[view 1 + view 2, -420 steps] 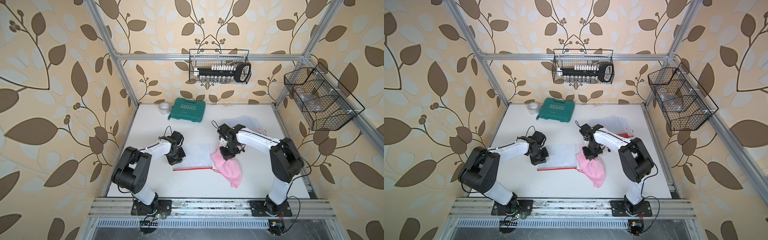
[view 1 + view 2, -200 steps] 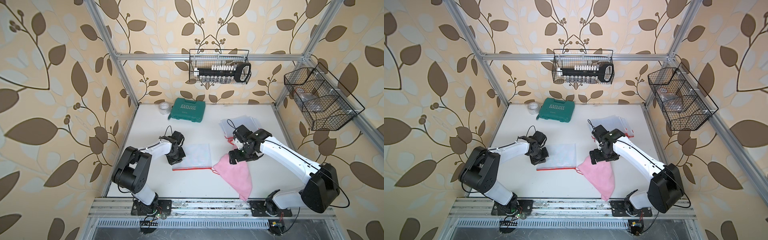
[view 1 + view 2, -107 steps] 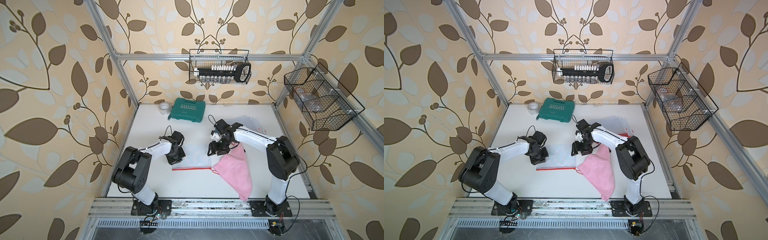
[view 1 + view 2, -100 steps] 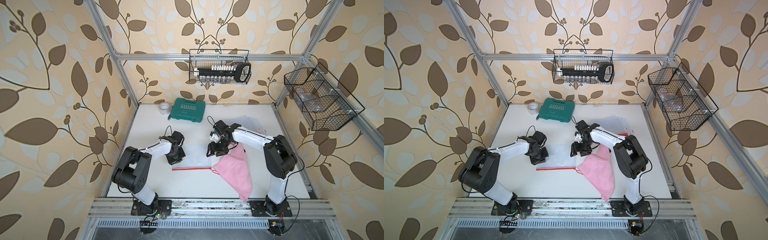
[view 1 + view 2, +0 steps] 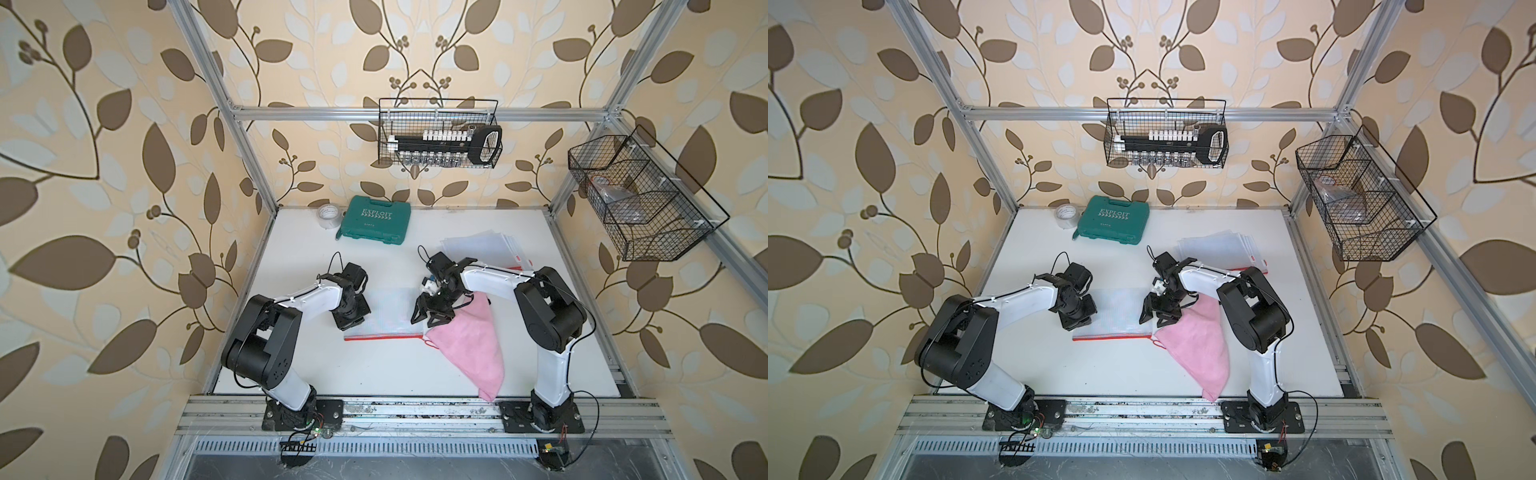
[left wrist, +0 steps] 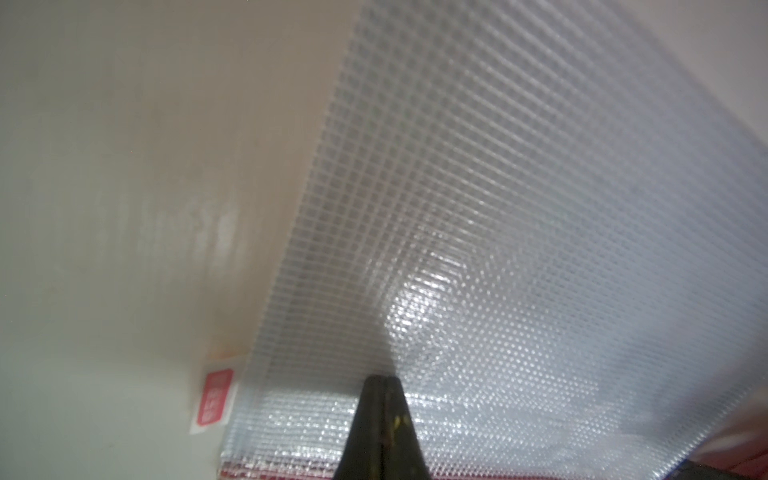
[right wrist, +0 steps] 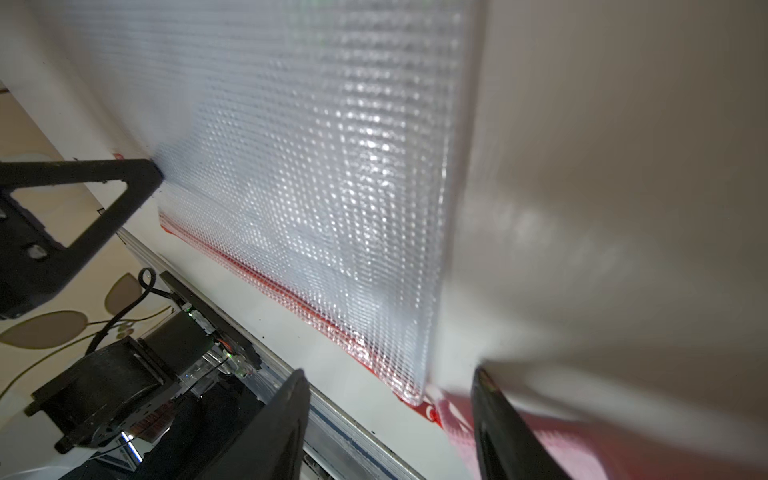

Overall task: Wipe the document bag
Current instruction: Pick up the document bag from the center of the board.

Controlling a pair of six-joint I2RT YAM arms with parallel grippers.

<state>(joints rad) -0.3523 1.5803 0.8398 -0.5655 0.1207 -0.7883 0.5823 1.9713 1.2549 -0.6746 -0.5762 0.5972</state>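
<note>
The document bag, a translucent mesh pouch with a red zip along its front edge, lies flat mid-table. My left gripper is shut, with its tip pressed on the bag's left end. My right gripper hovers over the bag's right front corner. Its jaws stand apart with the bag's edge between them. A pink cloth lies spread just right of the bag and touches one right finger.
A green tool case and a tape roll sit at the back. A stack of other document bags lies behind the right arm. Wire baskets hang on the walls. The cloth reaches the table's front edge.
My right gripper moved left from over the cloth to the bag's right end, and its jaws opened. The cloth spread out toward the front and right. The left arm stayed put.
</note>
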